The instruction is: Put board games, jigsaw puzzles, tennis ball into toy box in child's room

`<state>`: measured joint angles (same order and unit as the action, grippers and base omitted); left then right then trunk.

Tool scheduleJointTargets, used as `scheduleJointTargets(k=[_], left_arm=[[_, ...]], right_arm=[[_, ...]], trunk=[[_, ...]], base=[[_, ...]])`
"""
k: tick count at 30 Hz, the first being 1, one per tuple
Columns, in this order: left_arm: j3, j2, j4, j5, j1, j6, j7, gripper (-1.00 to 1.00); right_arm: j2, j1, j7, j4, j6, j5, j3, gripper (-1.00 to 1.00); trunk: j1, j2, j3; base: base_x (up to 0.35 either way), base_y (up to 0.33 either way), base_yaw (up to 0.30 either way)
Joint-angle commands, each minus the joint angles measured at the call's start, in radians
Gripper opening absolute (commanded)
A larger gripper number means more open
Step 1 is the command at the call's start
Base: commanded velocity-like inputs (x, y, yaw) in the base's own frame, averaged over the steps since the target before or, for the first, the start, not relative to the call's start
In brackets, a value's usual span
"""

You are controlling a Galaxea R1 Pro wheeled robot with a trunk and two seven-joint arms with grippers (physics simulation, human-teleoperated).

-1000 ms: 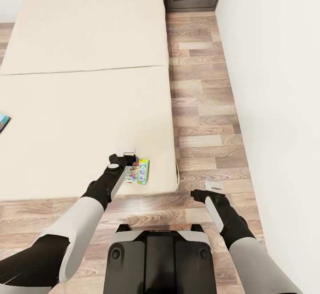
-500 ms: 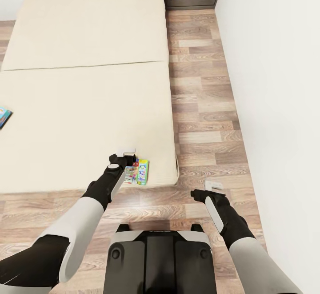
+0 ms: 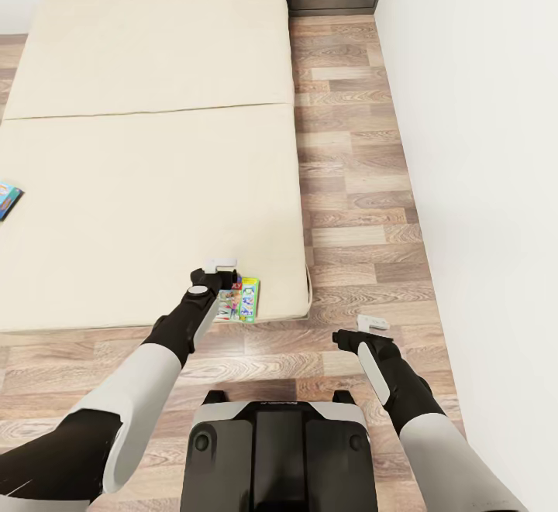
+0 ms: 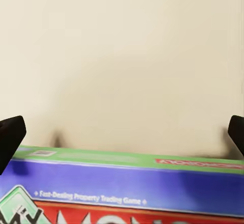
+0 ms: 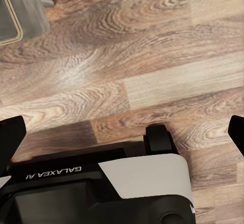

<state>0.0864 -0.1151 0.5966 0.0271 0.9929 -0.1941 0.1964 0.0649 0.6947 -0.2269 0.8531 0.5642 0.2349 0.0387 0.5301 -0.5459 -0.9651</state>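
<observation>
The board game (image 3: 239, 300) lies flat on the bed (image 3: 147, 187), at the near corner, just beside the edge. My left gripper (image 3: 219, 269) hangs over it, and in the head view the box shows just past the wrist, toward my right. In the left wrist view I see the box (image 4: 122, 188) from close by, with a green edge, a blue band and red print. Both fingertips (image 4: 10, 135) stand far apart, one at each side of that picture, so the left jaws are released and nothing is between them. If they touch the box, I cannot tell.

A second game (image 3: 8, 199) lies well apart, far to the left of the left jaws, at the bed's other side.

My right gripper (image 3: 372, 324) hangs over the wooden floor (image 3: 349, 187), between the bed and the white wall (image 3: 480, 148). Its jaws are also released and grasp nothing; below them I see the floor (image 5: 152, 56) and my own base (image 5: 96, 183).
</observation>
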Motion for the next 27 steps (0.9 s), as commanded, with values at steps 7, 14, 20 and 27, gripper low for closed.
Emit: scheduleJointTargets(k=[7, 14, 20, 27], left_arm=[[0.004, -0.01, 0.002, 0.004, -0.002, -0.008, 0.006, 1.0], [0.005, -0.012, 0.002, 0.004, -0.002, -0.007, 0.005, 1.0], [0.005, -0.012, 0.002, 0.005, -0.002, -0.007, 0.005, 1.0], [0.005, -0.011, 0.002, 0.005, -0.002, -0.007, 0.005, 1.0]], right_arm=[[0.001, 0.0, -0.009, 0.001, 0.003, 0.011, 0.003, 1.0], [0.001, 0.0, -0.009, 0.001, 0.003, 0.011, 0.003, 1.0], [0.001, 0.0, -0.009, 0.001, 0.002, 0.011, 0.003, 1.0], [0.001, 0.0, -0.009, 0.001, 0.002, 0.01, 0.003, 1.0]], trunk=[[0.0, -0.001, -0.001], [0.0, -0.001, -0.001], [0.0, -0.001, -0.001], [0.0, -0.001, -0.001]], base=[[-0.072, 0.0, 0.0], [-0.022, 0.0, 0.0], [-0.002, 0.0, 0.0], [0.0, 0.0, 0.0]])
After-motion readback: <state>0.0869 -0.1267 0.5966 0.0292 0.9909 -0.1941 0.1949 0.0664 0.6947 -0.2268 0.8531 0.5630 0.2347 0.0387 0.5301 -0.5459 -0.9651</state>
